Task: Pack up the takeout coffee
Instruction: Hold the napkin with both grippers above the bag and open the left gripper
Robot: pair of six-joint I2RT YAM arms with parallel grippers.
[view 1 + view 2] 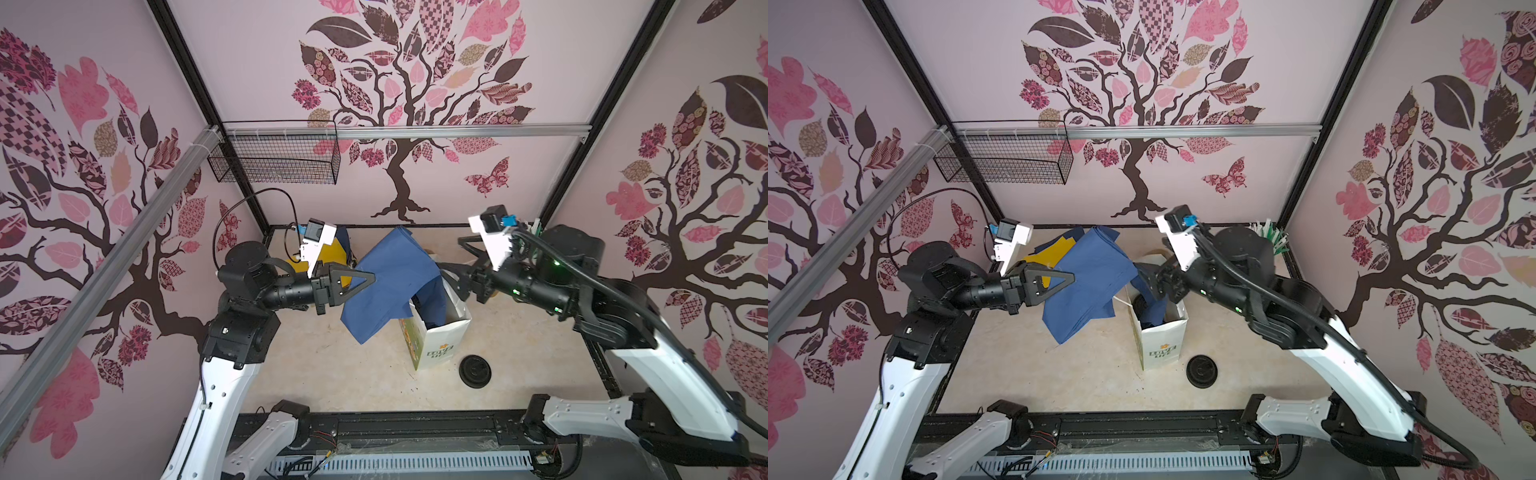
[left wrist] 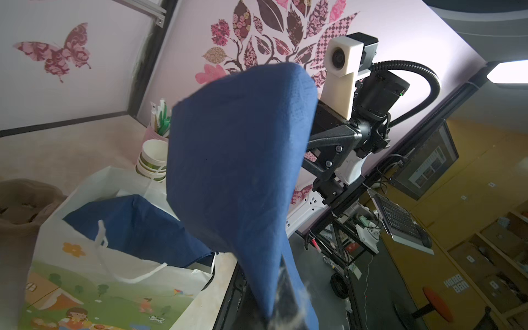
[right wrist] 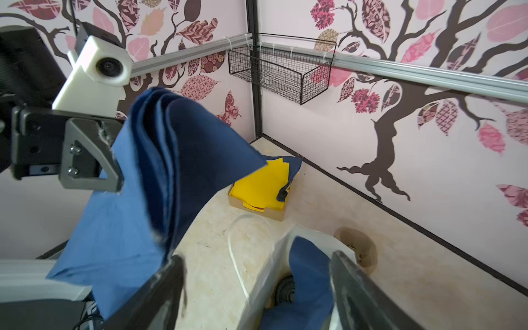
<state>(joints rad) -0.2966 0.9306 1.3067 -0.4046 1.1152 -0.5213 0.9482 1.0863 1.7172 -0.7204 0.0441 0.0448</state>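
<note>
Beige table (image 1: 332,374): bag (image 1: 440,347), lid (image 1: 475,371) (black).

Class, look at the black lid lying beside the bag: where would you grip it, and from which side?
Probably its rim, from straight above. The lid lies flat on the table, too low for a sideways approach. Set the jaws across its full width, pinching opposite edges, and keep them clear of the bag close beside it.
</note>
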